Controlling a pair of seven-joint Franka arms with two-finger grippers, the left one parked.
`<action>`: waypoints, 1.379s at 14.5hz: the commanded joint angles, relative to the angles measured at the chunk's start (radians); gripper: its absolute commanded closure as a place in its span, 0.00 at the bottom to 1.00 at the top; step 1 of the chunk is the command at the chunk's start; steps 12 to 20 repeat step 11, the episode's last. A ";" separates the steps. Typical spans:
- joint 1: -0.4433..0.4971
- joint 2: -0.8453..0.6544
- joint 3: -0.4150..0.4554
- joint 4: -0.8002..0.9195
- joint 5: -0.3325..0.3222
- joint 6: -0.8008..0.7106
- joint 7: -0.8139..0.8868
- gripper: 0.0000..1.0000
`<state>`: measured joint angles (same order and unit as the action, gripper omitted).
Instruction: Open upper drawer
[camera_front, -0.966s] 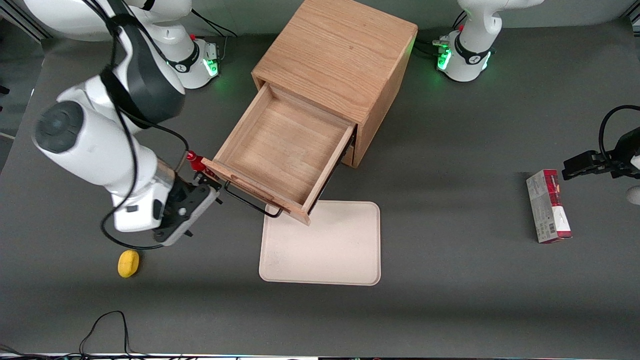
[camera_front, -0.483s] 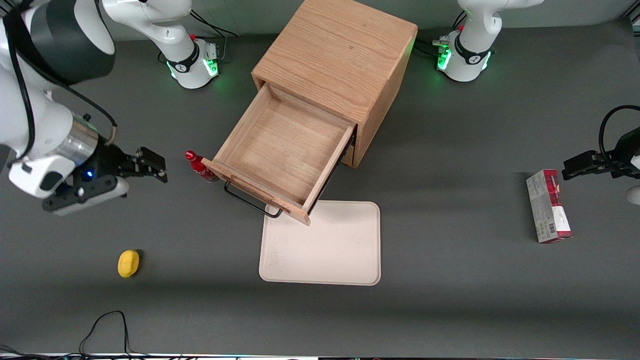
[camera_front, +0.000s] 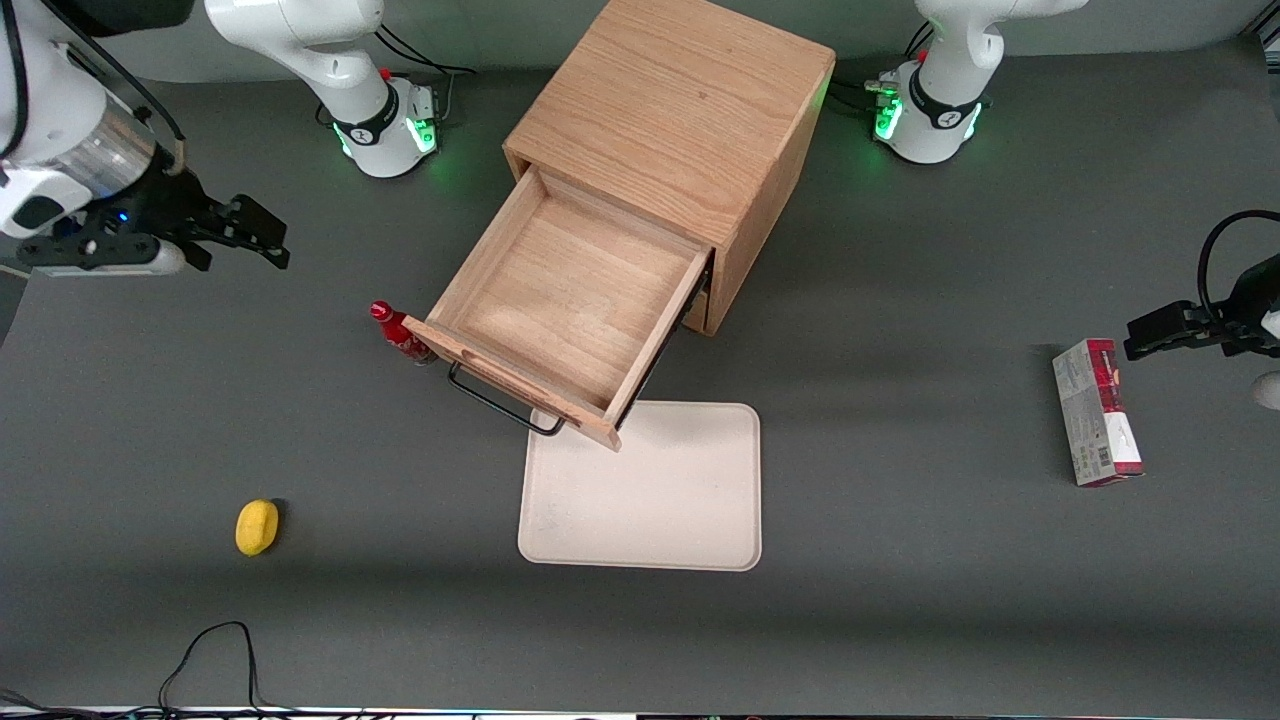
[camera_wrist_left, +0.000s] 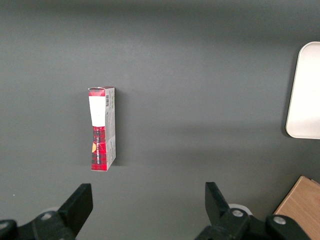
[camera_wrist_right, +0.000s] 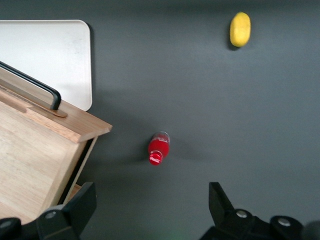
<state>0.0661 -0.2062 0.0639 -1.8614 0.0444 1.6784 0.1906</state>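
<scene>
Two black fingers (camera_wrist_right: 75, 207) of the gripper (camera_front: 255, 232) stand spread wide with nothing between them; the gripper hangs above bare table toward the working arm's end, well apart from the cabinet (camera_front: 680, 110)

- right wrist view looks down between the spread fingers onto a red bottle (camera_wrist_right: 158, 148), upright, cap up, standing on the grey table (camera_front: 900, 600)
- red bottle sits just beside the corner of the upper drawer (camera_front: 570, 300); whether they touch, cannot tell
- upper drawer is pulled far out of the cabinet, tray body open to view, light oak, nothing inside it
- black bar handle (camera_front: 498, 403) runs along the drawer's front face, on the side nearer the front camera
- drawer's front corner overhangs the edge of a beige tray (camera_front: 650, 500) lying flat on the table, nearer the front camera than the cabinet
- lower drawer mostly hidden under the upper one, only a sliver shows by the cabinet side
- yellow lemon-like object (camera_front: 257, 526) lies on the table toward the working arm's end, nearer the front camera than the bottle, well apart from the tray
- red and white box (camera_front: 1096, 412) lies flat toward the parked arm's end, well apart from cabinet and tray
</scene>
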 joint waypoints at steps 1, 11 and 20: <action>-0.003 -0.013 -0.019 -0.022 0.006 -0.006 0.015 0.00; -0.005 0.002 -0.044 0.008 -0.034 -0.032 0.003 0.00; -0.005 0.002 -0.044 0.008 -0.034 -0.032 0.003 0.00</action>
